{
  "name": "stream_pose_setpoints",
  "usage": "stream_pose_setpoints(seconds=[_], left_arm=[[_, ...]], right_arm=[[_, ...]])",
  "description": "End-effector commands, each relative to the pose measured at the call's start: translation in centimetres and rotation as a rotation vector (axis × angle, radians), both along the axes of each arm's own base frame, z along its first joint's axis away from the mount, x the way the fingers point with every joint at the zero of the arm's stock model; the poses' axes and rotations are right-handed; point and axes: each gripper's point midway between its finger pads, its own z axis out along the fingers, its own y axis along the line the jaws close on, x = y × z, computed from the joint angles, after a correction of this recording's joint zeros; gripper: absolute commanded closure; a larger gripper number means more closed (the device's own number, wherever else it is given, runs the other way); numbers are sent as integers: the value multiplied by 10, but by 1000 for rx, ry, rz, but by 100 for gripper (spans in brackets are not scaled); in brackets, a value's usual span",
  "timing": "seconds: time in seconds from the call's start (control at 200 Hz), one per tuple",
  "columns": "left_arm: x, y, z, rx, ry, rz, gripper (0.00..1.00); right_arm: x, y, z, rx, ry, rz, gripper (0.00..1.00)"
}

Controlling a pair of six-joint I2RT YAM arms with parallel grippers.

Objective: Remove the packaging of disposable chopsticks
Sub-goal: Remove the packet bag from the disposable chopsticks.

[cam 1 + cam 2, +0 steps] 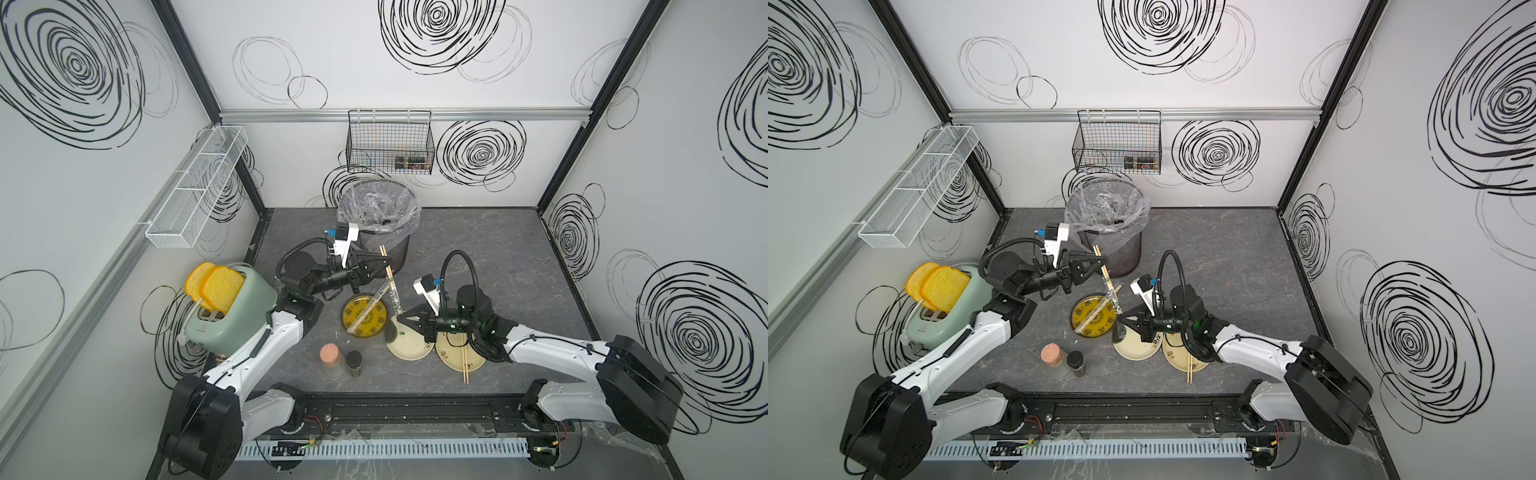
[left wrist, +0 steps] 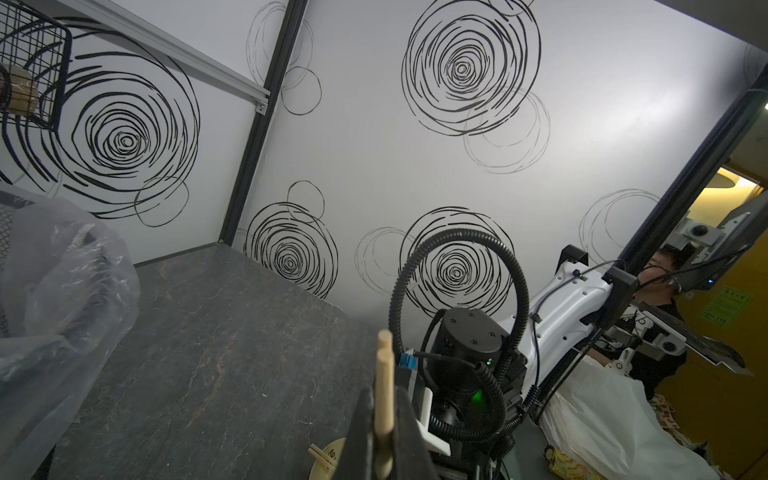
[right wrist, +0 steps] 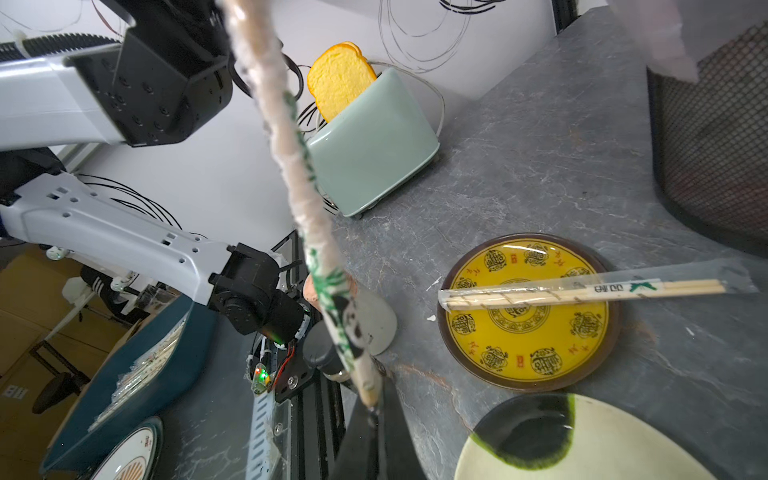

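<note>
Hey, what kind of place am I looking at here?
Probably a robot test booth staged as a kitchen counter: white panel walls scribbled with black swirls, a mint toaster holding toast, a yellow plate and a lined waste bin on the grey countertop.

My left gripper [image 1: 388, 262] is clamped on the chopsticks [image 1: 383, 249] just under their bare top ends, jaws level and pointing across toward my right gripper [image 1: 400, 318]. That one sits lower and nearer the base, jaws pinched tight on the bottom tip of the packaging [image 1: 393, 293], pointing back at the left. Both wrists are bent inward, elbows out to their own sides, tips well apart
</note>
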Motion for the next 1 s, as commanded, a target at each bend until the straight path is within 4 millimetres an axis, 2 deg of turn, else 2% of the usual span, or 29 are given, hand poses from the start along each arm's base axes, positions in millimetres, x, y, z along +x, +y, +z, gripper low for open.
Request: stream_pose_setpoints(seconds=[0.0, 0.21, 0.415, 0.54, 0.655, 0.791, 0.996], left_arm=[[-5, 1, 8, -18, -45, -21, 100], [-4, 1, 7, -18, -41, -22, 100], [-3, 1, 7, -19, -38, -25, 100], [-4, 1, 6, -20, -36, -28, 100], [-4, 0, 6, -22, -34, -32, 100], [-4, 0, 6, -24, -30, -36, 100], [-5, 0, 6, -25, -31, -38, 100]], right_arm=[[-6, -6, -10, 0, 30, -2, 100], [-11, -16, -19, -11, 42, -24, 100], [-8, -14, -3, 4, 1, -28, 62], [-1, -12, 16, 22, -50, -43, 51], [5, -8, 27, 27, -91, -48, 50], [11, -4, 29, 25, -95, -37, 53], [7, -1, 14, 5, -52, -6, 77]])
